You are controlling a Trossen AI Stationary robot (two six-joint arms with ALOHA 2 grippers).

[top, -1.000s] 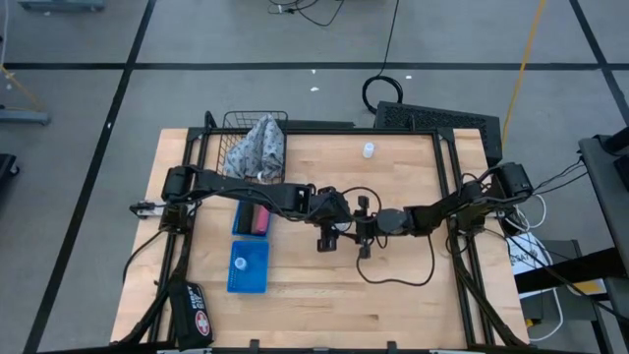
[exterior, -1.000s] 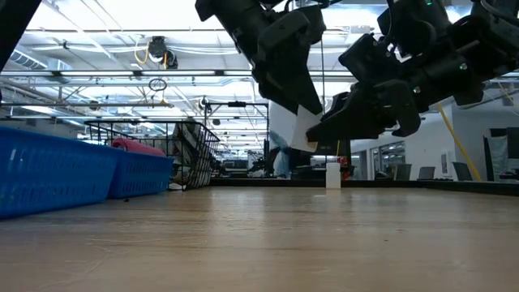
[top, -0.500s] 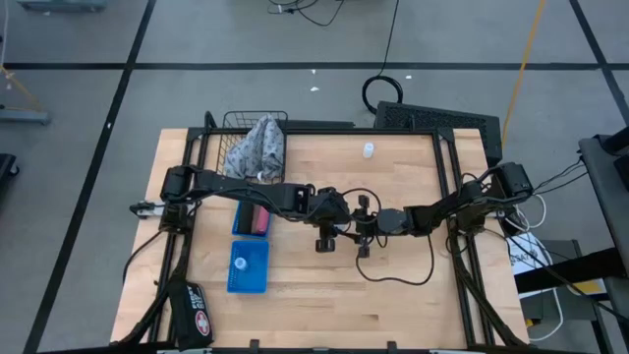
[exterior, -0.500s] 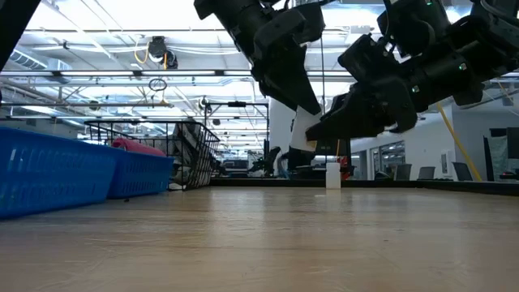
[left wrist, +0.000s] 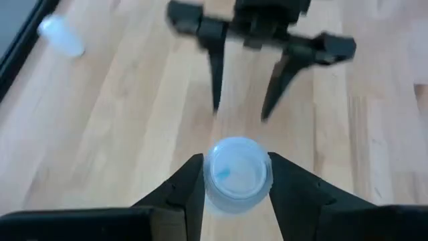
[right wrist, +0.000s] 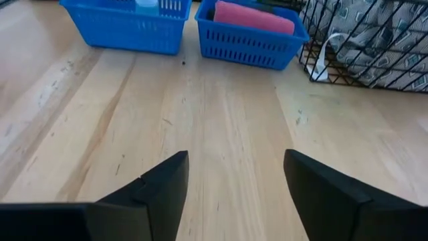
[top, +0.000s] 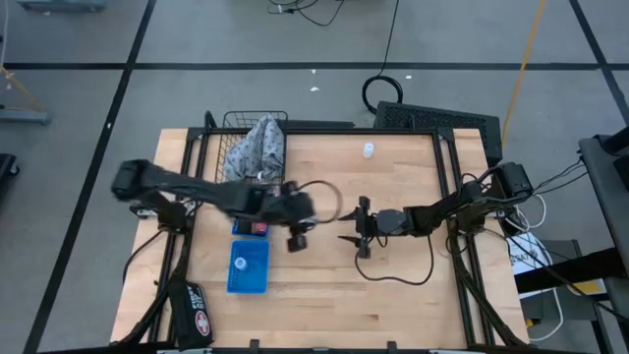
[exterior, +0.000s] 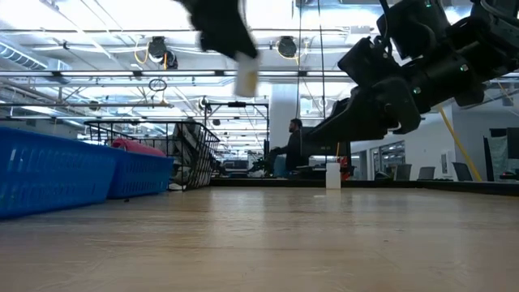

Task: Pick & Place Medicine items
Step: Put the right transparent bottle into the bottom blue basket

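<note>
My left gripper [top: 295,239] hangs above the table's middle, right of the blue trays, shut on a small white round bottle [left wrist: 237,175]. That bottle also shows under the fingers in the low view [exterior: 246,79]. My right gripper [top: 350,228] hovers open and empty just right of it, fingers pointing left [left wrist: 247,73]. A second white bottle [top: 368,149] stands on its base near the table's far edge. A third white bottle [right wrist: 147,5] sits in the near blue tray, and the pink tube [right wrist: 254,15] lies in the far one. The black container lies beside the tube. My left gripper pinches the white bottle's body [left wrist: 208,181] between its two fingers [left wrist: 184,191], and the bottle's round end faces the wrist camera. The fingers come from above, slanting down. The bottle is lifted clear of the table and hangs below the fingertips [exterior: 239,57].
Two blue trays [top: 232,283] [top: 237,218] lie left of centre. A wire basket [top: 232,120] with the grey patterned cloth [top: 260,143] stands at the far left edge. A cable loops over bare wood [top: 393,295] by the right arm. A person shows far off in the room [exterior: 293,146].
My left gripper has swung toward the table's left and upward, away from my right gripper, taking the white bottle with it. A second ago both grippers were together at that bottle over the table's middle. My right arm has stayed where it was.
</note>
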